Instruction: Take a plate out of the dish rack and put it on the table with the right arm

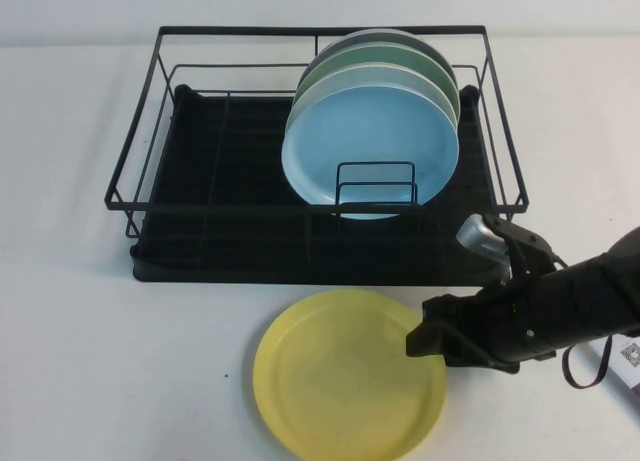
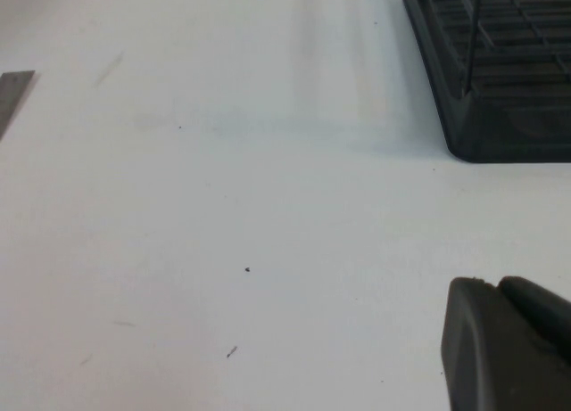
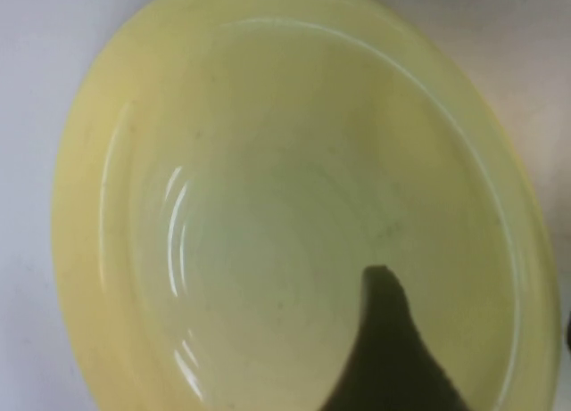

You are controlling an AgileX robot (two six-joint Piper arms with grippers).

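The pale-yellow plate (image 1: 350, 374) lies flat on the white table (image 1: 100, 361), just in front of the black wire dish rack (image 1: 230, 231). My right gripper (image 1: 418, 343) is at the plate's right rim. In the right wrist view the plate (image 3: 268, 206) fills the frame; the right gripper (image 3: 477, 304) is open, with one finger over the plate's inside and the other just outside the rim. My left gripper (image 2: 498, 284) is shut and empty, raised over the bare table (image 2: 223, 206) near a corner of the rack (image 2: 508, 117). It is out of the high view.
A light-blue plate (image 1: 365, 146) stands upright in the rack behind a small wire divider (image 1: 377, 186), with green plates (image 1: 400, 56) behind it. A printed tag (image 1: 632, 356) lies at the right edge. A grey strip (image 2: 13, 94) lies on the table.
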